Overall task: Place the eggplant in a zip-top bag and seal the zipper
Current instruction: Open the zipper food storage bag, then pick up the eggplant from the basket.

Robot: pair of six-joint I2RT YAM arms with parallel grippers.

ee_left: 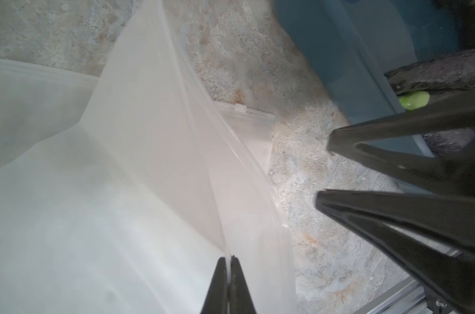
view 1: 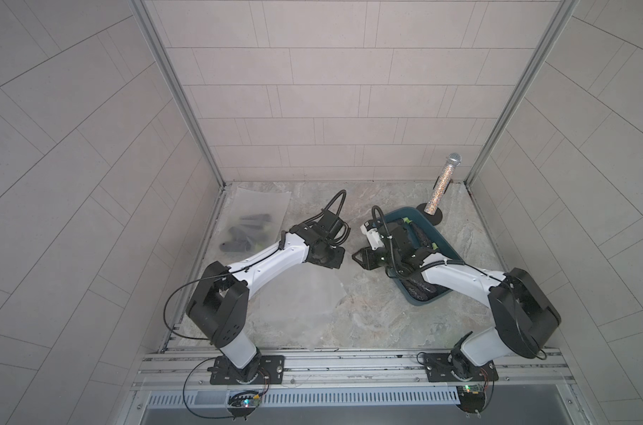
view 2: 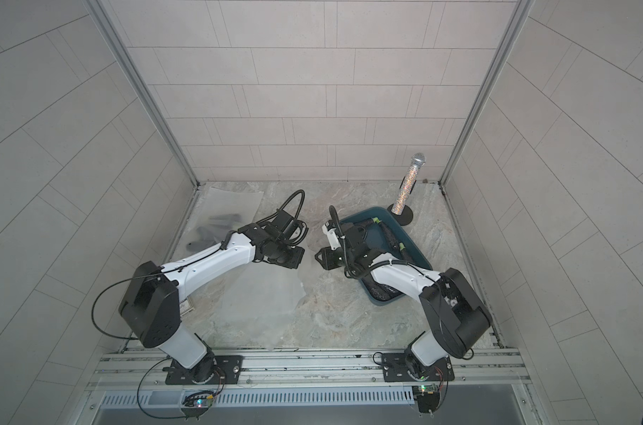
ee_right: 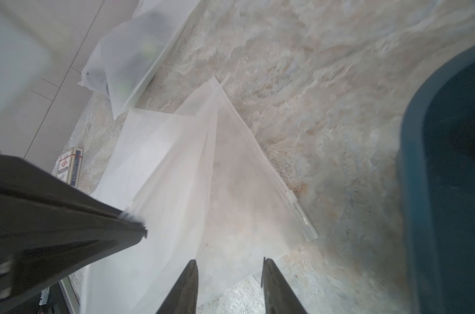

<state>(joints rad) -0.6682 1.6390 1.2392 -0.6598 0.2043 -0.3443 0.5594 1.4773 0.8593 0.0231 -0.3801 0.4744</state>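
A frosted zip-top bag (view 1: 301,294) (view 2: 261,290) lies on the marble table between the arms. My left gripper (ee_left: 229,258) (view 1: 333,259) is shut on one film edge of its mouth and holds that edge lifted. The white zipper slider (ee_left: 240,108) (ee_right: 290,194) sits at the end of the track. My right gripper (ee_right: 229,261) (view 1: 357,255) is open just above the bag's corner, with nothing between its fingers. Dark purple eggplants (view 1: 421,235) (ee_left: 448,70) with green stems lie in the blue bin (view 1: 428,301) under the right arm.
A second frosted bag (view 1: 253,224) (ee_right: 133,54) holding dark eggplants lies at the back left by the wall. A glittery microphone (view 1: 441,187) stands on a round base at the back right. A small card box (ee_right: 70,165) lies near the left arm. Tiled walls enclose three sides.
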